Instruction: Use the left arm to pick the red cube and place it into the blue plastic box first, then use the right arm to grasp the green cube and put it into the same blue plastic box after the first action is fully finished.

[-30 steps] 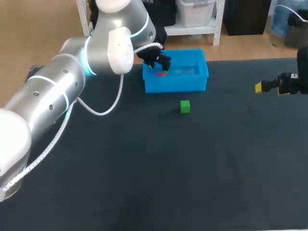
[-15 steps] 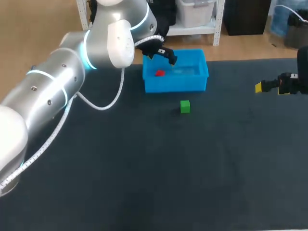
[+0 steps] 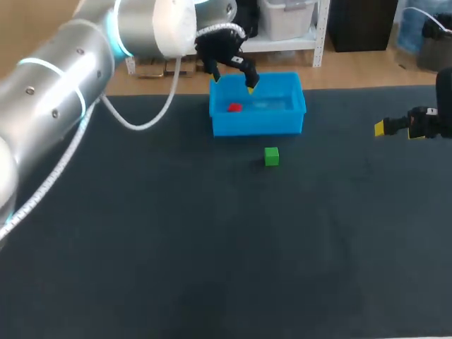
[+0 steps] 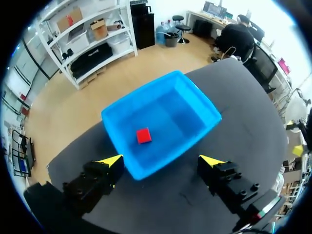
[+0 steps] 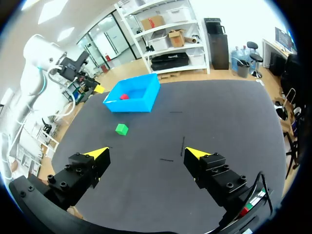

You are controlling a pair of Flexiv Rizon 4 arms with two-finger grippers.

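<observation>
My left claw (image 4: 162, 160) hangs wide open and empty above the blue plastic box (image 4: 187, 119). The red cube (image 4: 143, 135) lies on the box floor beneath and just ahead of the fingers, touching neither. The left wrist view shows that spread plainly. In the head view the left claw (image 3: 232, 79) sits over the box's rear edge, with the red cube (image 3: 234, 107) toward the end nearer my left arm.

My right claw (image 5: 146, 153) is also spread wide with nothing between its tips, over the dark worktop (image 5: 219, 112), well apart from the box. The green cube (image 5: 121, 129) rests on the worktop far ahead of the right claw, on the claw's side of the box and near it. It appears in the right wrist and head views alone.
</observation>
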